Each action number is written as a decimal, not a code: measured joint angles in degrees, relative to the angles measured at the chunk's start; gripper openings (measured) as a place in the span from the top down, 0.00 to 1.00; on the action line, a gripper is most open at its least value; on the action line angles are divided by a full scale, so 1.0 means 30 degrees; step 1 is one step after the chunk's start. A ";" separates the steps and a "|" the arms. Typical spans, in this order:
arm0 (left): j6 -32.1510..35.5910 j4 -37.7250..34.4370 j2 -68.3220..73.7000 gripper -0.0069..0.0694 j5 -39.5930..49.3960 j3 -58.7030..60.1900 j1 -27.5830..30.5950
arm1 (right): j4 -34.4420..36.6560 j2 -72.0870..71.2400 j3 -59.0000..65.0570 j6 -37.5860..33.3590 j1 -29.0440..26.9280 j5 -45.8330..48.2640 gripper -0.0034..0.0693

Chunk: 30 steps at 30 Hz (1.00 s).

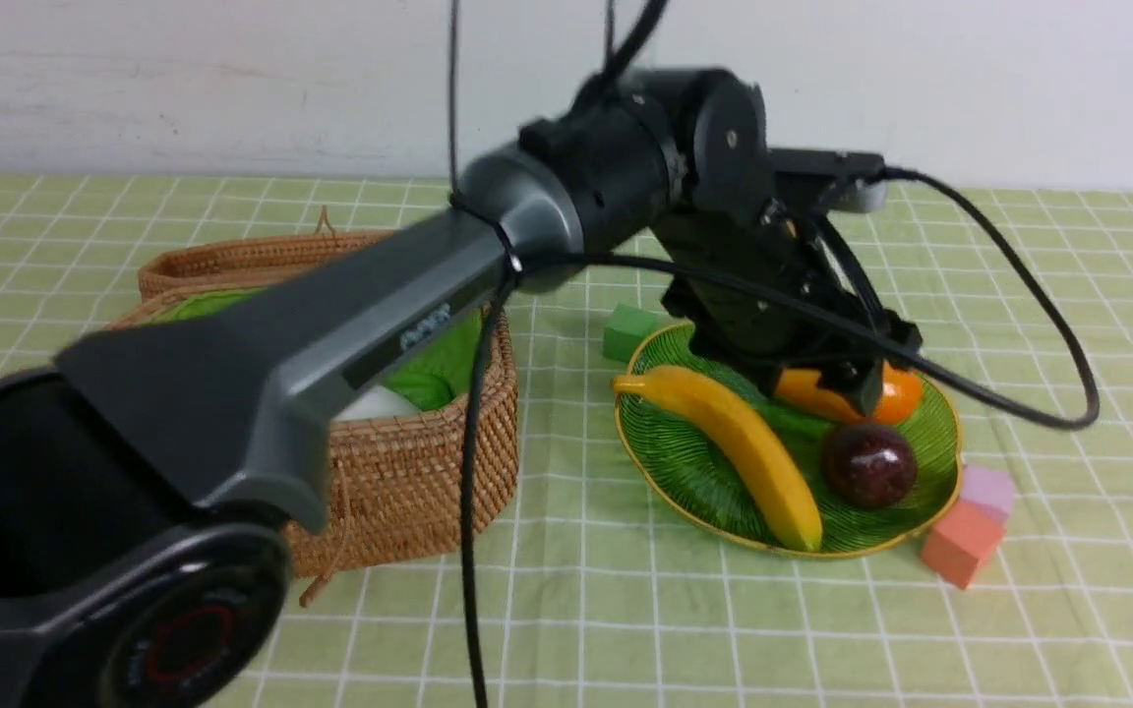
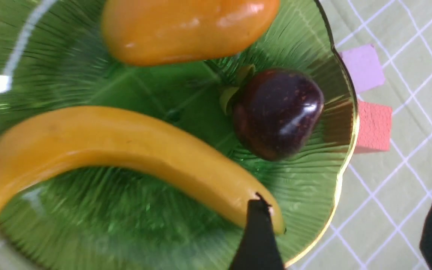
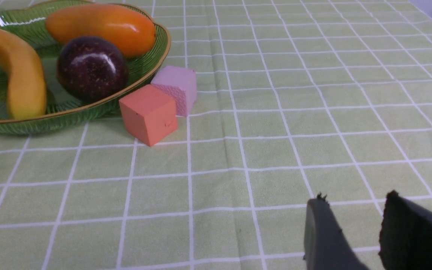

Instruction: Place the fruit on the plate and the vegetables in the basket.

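the left gripper [image 2: 347, 232] hovers over the green glass plate [image 1: 670, 452], jaws spread and empty. on the plate lie the banana [image 1: 739, 447], the mango [image 1: 896, 395] and the maroon fruit [image 1: 869, 465]. the right gripper [image 3: 351, 228], jaws slightly apart, holds nothing above the checked cloth [image 3: 276, 112]. the wicker basket [image 1: 409, 472] sits left of the plate, something white [image 1: 375, 403] inside it.

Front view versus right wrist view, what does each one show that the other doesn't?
Only the front view shows the basket, the green cube and the left arm over the plate. Only the right wrist view shows the right gripper, empty above bare cloth. Both show the banana, mango, maroon fruit, pink cube and orange cube.
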 joint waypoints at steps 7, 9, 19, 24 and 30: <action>-0.1580 0.4157 -0.6982 0.76 0.3386 0.0000 0.1045 | 0.0000 0.0000 0.0000 0.0000 0.0000 0.0000 0.62; -0.2092 0.5464 -0.8636 0.86 0.3386 0.0124 0.1290 | 0.0000 0.0000 0.0000 0.0000 0.0000 0.0000 0.62; -0.3976 0.9969 -2.3457 0.93 0.3233 1.0982 0.3612 | 0.0000 0.0000 0.0000 0.0000 0.0000 0.0000 0.62; -0.6529 1.0135 -3.2942 0.93 -0.0570 1.9618 0.3727 | 0.0000 0.0000 0.0000 0.0000 0.0000 0.0000 0.62; -0.8385 1.0366 -3.7333 0.93 -0.1333 2.3283 0.3727 | 0.0000 0.0000 0.0000 0.0000 0.0000 0.0000 0.62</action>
